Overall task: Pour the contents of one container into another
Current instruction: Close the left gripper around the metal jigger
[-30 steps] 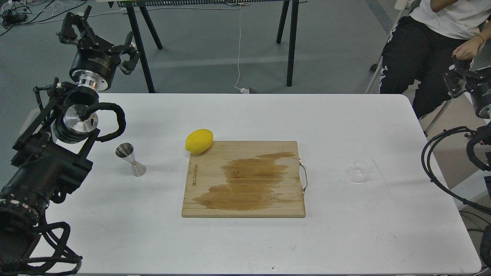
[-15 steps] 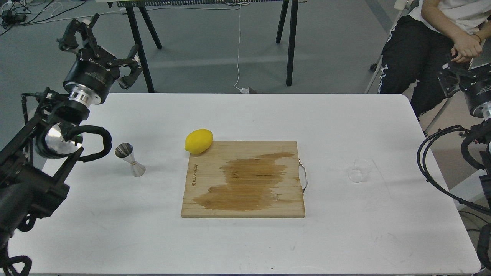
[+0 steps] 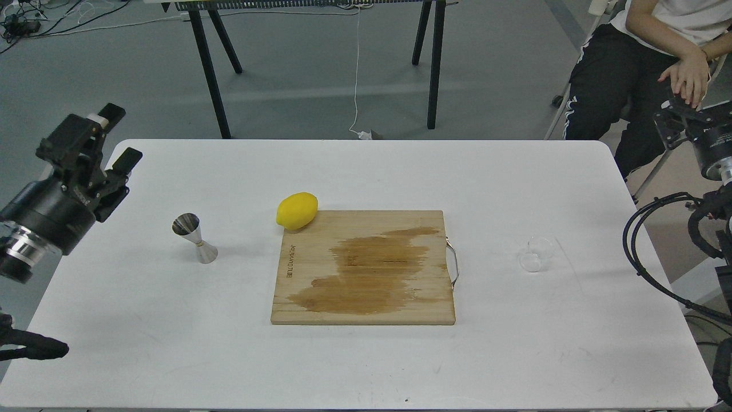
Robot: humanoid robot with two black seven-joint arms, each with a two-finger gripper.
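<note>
The steel jigger (image 3: 194, 238) stands upright on the left part of the white table (image 3: 366, 366). The clear glass cup (image 3: 535, 254) sits on the right part of the table, right of the board; whether it holds anything cannot be told. My left gripper (image 3: 120, 135) hovers over the table's left edge, up and left of the jigger and well apart from it, its fingers open with nothing between them. At the far right edge, off the table and beyond the cup, my right gripper (image 3: 678, 118) looks dark and its fingers cannot be told apart.
A wooden cutting board (image 3: 363, 268) with a wet brown stain and a metal handle lies mid-table. A yellow lemon (image 3: 297, 210) rests at its far left corner. A seated person (image 3: 640, 63) is at the back right, one hand just above my right gripper. Black stand legs (image 3: 434, 63) rise behind the table.
My left arm has swung down and to the left, bringing its gripper from above the far left corner to the table's left edge. The right gripper has barely moved. The person's hand has shifted.
</note>
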